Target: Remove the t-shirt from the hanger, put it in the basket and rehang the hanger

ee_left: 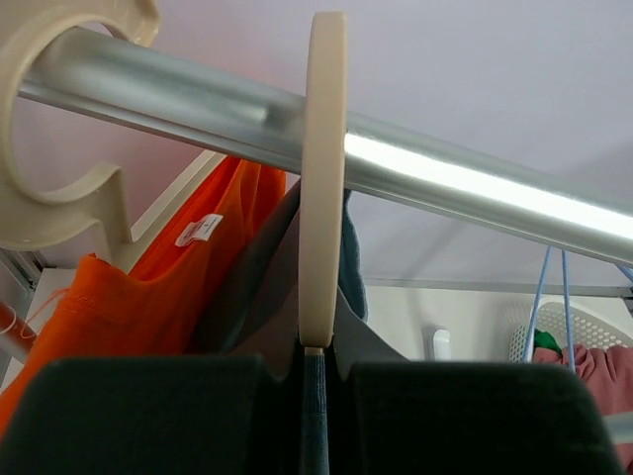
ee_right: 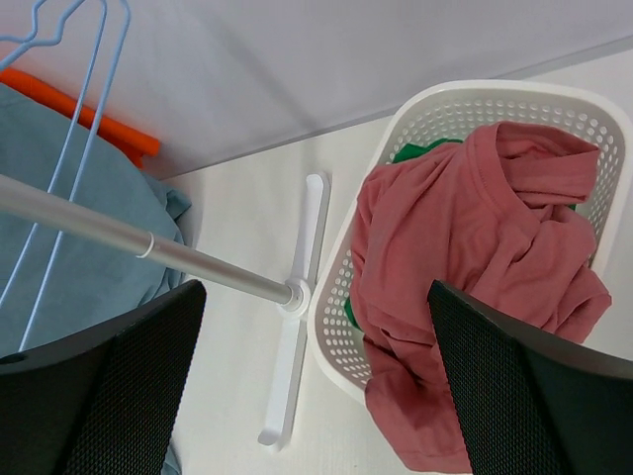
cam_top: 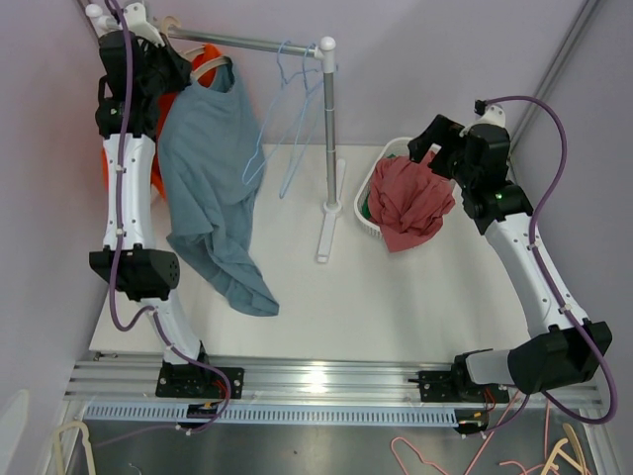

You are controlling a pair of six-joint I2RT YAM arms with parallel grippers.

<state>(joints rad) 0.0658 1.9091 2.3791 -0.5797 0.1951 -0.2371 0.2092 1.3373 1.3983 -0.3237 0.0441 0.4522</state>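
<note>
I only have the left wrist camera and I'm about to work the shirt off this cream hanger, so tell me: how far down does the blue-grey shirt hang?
Observer: The t-shirt hangs from the rail's left end, and its lower end reaches the table and bunches there.
Operator: Anything on the rail besides my cream hanger?
Observer: Empty pale blue wire hangers, close to the upright post.
Operator: And the other arm?
Observer: The right gripper is open, above the basket that holds a red shirt.
</note>
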